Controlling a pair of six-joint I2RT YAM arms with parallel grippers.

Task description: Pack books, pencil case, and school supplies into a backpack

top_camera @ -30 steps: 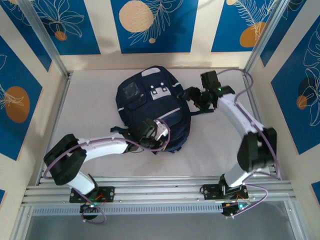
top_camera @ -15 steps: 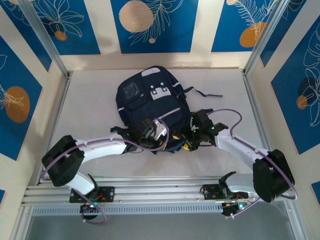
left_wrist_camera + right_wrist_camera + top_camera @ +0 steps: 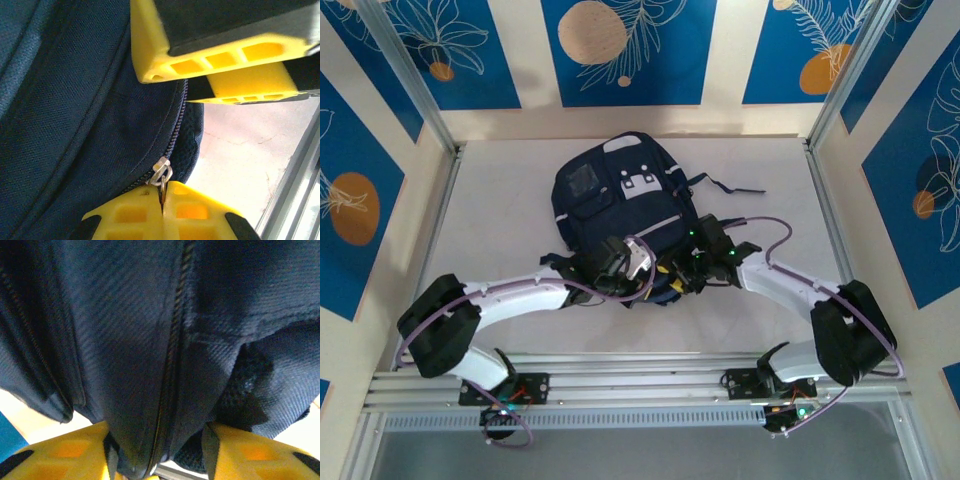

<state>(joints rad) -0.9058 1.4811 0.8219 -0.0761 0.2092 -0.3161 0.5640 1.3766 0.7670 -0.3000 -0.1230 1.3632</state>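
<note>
backpack: the navy blue fabric backpack with pale grey stripes (image 3: 620,200) is laid flat on the pale grey counter (image 3: 500,220), roughly mid-counter, front pocket facing up

left hand (image 3: 162,200): set at the bag's near edge. The yellow fingers are pressed together, with the small silver metal zipper pull (image 3: 161,175) pinched between the tips

right hand (image 3: 156,460): placed just beside the left hand at that same near edge. A fold of navy fabric with a zip line is seen between its yellow fingers, which are spaced apart – whether that fold is actually squeezed can't be told
</note>
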